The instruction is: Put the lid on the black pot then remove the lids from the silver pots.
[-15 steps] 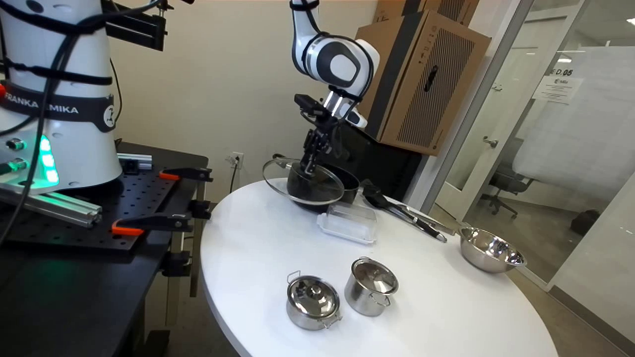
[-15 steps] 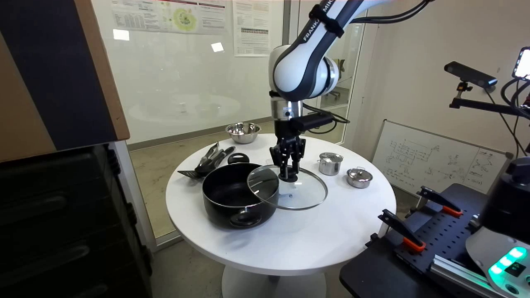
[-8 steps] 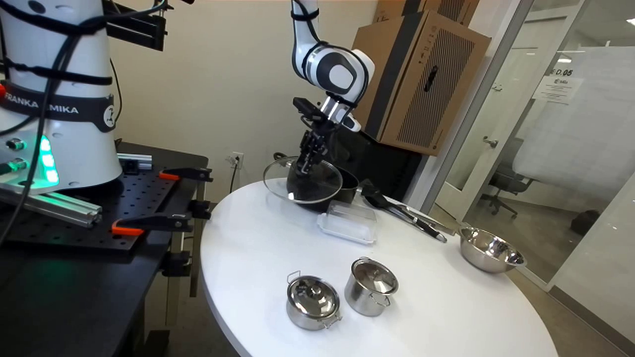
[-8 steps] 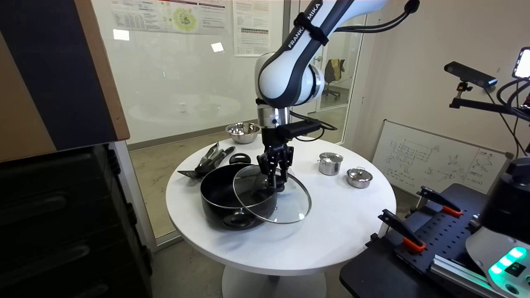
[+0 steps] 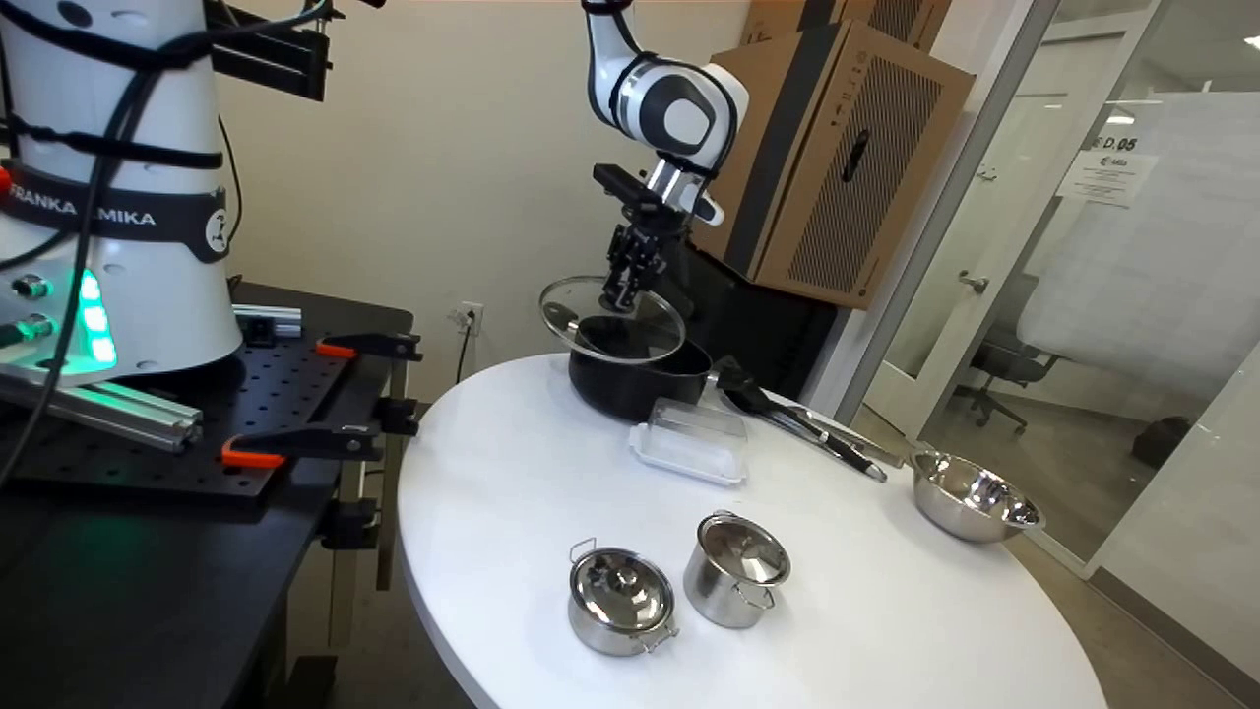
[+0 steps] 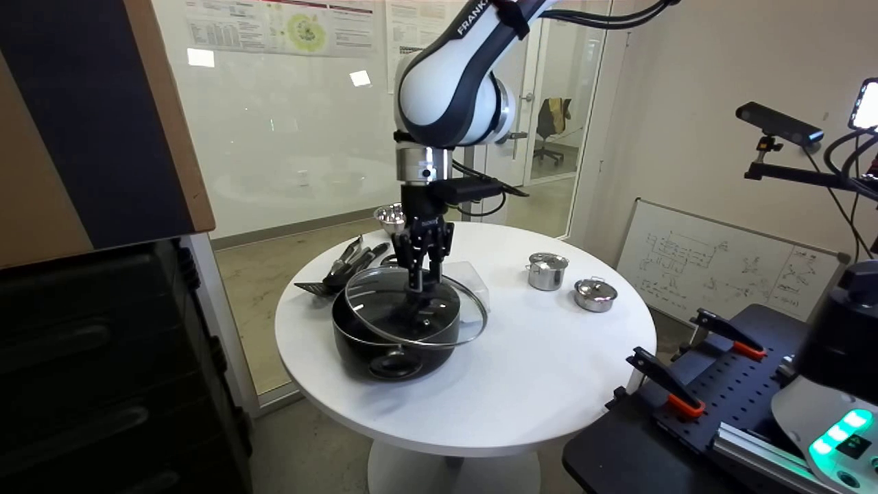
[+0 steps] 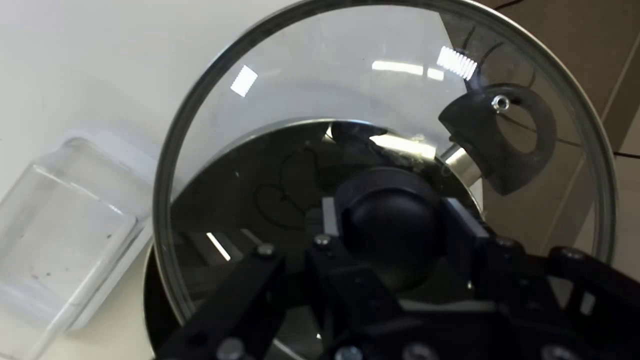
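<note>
Smooth, glossy, metal-rimmed glass lid (image 7: 350, 145)

The white arm (image 6: 439, 92) has black cables (image 6: 610, 25) — its black claw (image 7: 396, 217), silver screws (image 7: 322, 240).

The robot base (image 5: 157, 207) reads "FRANKA", glass (image 5: 1162, 256) "D.05".

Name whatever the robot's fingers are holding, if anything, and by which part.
The clear glass lid, by its black centre knob, gripped between the fingers.
</note>
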Available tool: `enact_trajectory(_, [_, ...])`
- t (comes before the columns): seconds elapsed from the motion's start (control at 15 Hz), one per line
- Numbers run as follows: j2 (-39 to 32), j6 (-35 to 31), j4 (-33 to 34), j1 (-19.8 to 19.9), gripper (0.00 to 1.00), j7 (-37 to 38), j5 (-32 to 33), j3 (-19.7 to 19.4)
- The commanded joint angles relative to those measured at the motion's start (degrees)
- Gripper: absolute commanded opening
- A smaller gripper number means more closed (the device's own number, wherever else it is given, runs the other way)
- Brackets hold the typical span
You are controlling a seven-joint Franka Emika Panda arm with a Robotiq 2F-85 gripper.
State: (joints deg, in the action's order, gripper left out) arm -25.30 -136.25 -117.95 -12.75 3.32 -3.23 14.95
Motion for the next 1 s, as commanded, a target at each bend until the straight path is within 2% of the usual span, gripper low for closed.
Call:
enact_trajectory(0.0, [2.29, 4.73, 3.41, -0.38, 0.26, -2.44, -1.10, 0.35])
enact_trajectory(0.27, [1.23, 7.04, 7.54, -0.76, 0.26, -1.94, -0.46, -0.44])
enact_trajectory(0.67, [-5.57, 13.44, 15.79, -1.58, 0.26, 0.58, 0.72, -2.79])
enact_trajectory(0.93, [-9.78, 15.24, 19.86, -2.04, 0.26, 1.59, 0.54, -3.82])
